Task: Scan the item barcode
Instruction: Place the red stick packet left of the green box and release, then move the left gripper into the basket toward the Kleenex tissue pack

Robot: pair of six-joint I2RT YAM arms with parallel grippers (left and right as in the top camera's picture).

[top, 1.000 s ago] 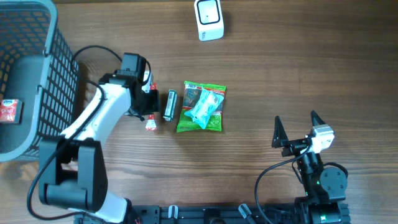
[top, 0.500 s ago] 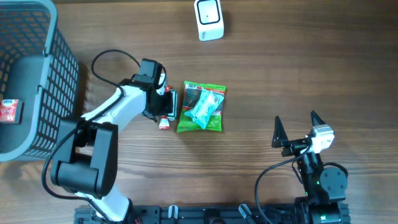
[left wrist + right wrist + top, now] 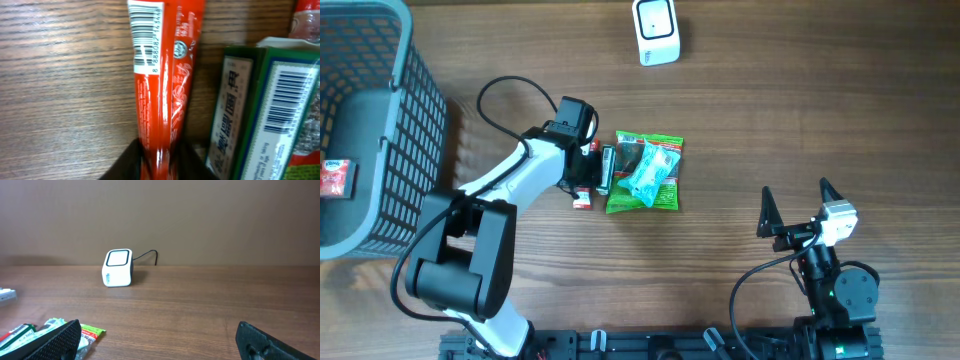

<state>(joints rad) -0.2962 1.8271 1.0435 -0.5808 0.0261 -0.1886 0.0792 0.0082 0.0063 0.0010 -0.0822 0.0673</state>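
A long red sachet [image 3: 160, 100] lies on the wooden table with its barcode [image 3: 145, 37] facing up. My left gripper [image 3: 161, 160] is opening around its near end, a dark finger at each side. From overhead, the sachet [image 3: 582, 198] sticks out below the left gripper [image 3: 584, 178], right beside a narrow green box [image 3: 604, 168]. The white scanner [image 3: 656, 30] stands at the table's far edge. Near the front right, my right gripper [image 3: 795, 190] is open and holds nothing. In the right wrist view the scanner [image 3: 118, 268] is far ahead.
A green snack bag [image 3: 645, 172] with a pale blue packet on top lies against the green box [image 3: 240, 115]. A dark mesh basket [image 3: 410, 120] fills the left side and holds a small red item [image 3: 334, 177].
My left arm has carried the red sachet to the right, up against the green box. The right arm has stayed still.
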